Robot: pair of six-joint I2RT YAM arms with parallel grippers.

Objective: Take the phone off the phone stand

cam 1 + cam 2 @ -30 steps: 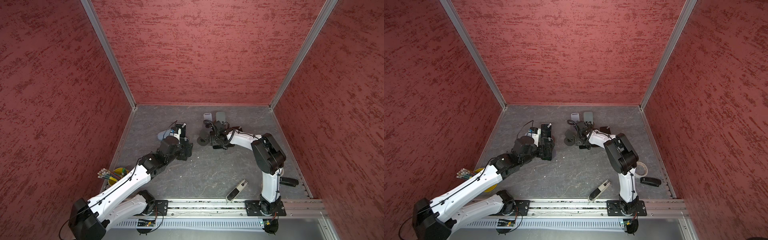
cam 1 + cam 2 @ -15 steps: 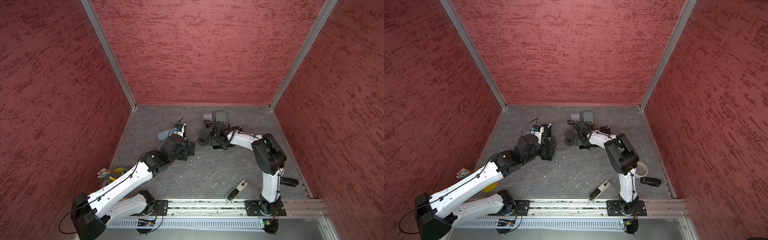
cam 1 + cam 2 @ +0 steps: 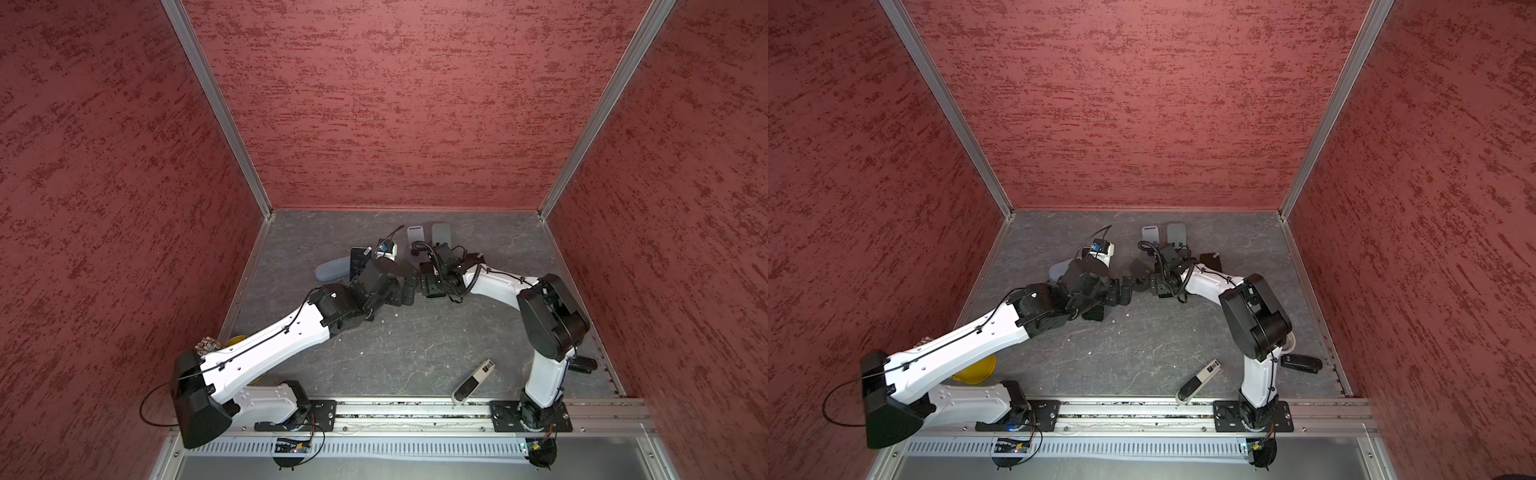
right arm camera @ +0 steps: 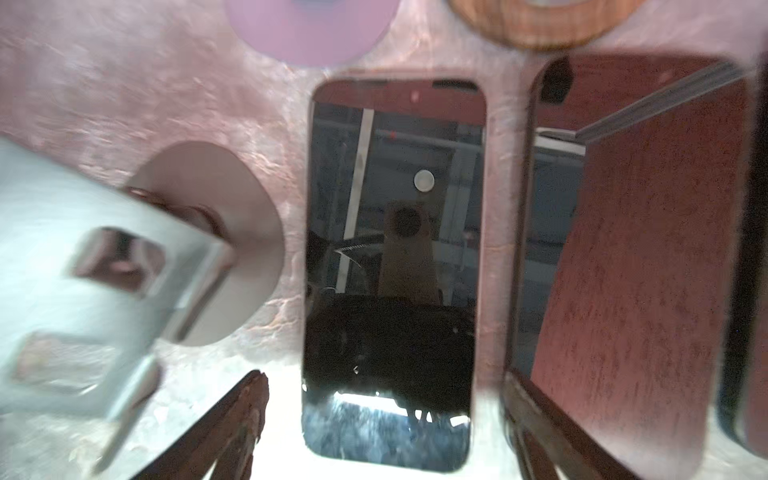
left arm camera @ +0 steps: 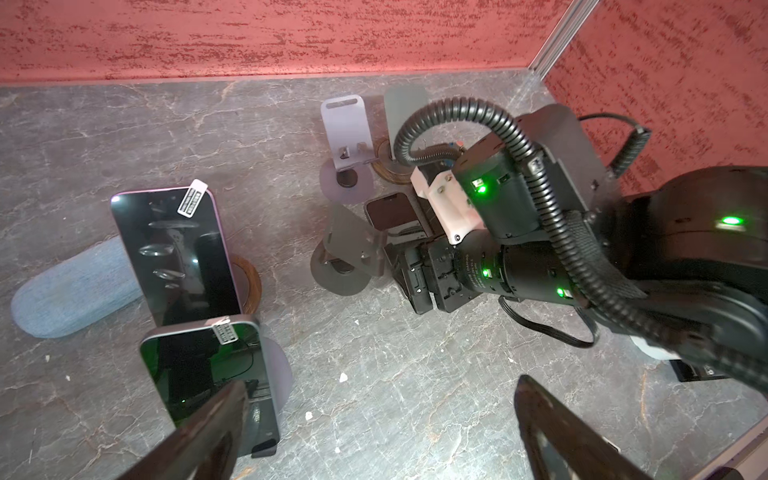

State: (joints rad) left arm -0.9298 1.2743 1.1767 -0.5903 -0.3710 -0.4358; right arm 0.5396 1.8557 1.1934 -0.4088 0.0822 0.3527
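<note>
Clearly wide open, left gripper (image 5: 380, 382) crowds the propped phone (image 5: 208, 374); a glancing finger could topple its stand (image 5: 279, 374). Right gripper (image 4: 382, 378) gapes empty.

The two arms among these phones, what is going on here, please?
The right gripper hangs low over a flat phone that lies on the table beside an empty stand. Its jaws are open and clear of the phone. The left gripper, jaws wide open, faces two phones propped on stands: a near phone and a far phone. It holds neither, so those two are not yet removed.
</note>
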